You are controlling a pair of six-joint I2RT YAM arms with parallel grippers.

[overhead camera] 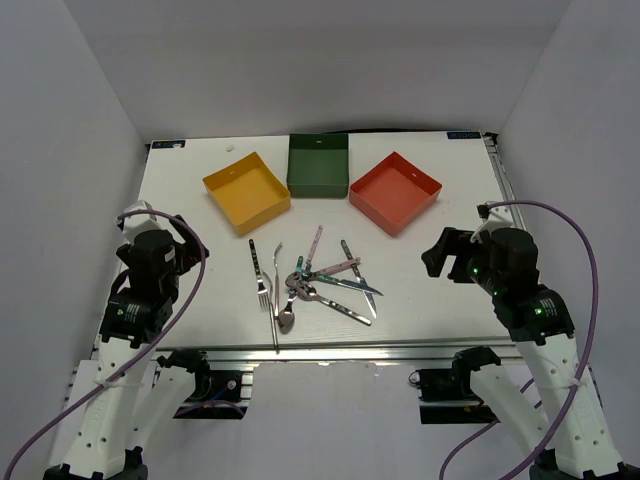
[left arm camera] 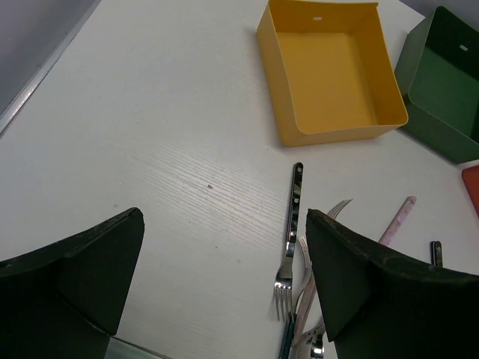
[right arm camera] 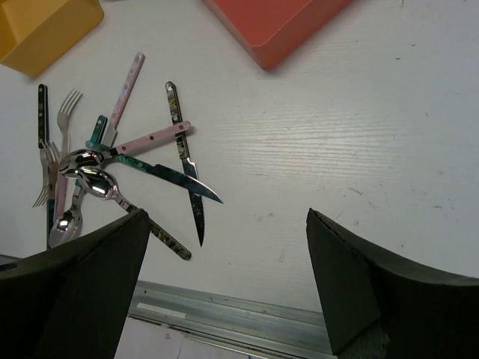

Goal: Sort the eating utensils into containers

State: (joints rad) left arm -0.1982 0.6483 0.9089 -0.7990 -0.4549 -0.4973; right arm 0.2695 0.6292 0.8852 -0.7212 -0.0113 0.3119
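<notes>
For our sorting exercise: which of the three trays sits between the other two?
The dark green tray; the yellow tray lies left of it, the red-orange tray right.

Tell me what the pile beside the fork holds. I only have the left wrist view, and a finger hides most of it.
Observer: The pile is spoons, knives and pink-handled pieces, crossed over one another.
Operator: Check the red tray. I only see its corner.
Observer: The red tray holds nothing.
Operator: Report the right gripper.
Observer: The right gripper is open and empty, above the table just beside the knives.
</notes>
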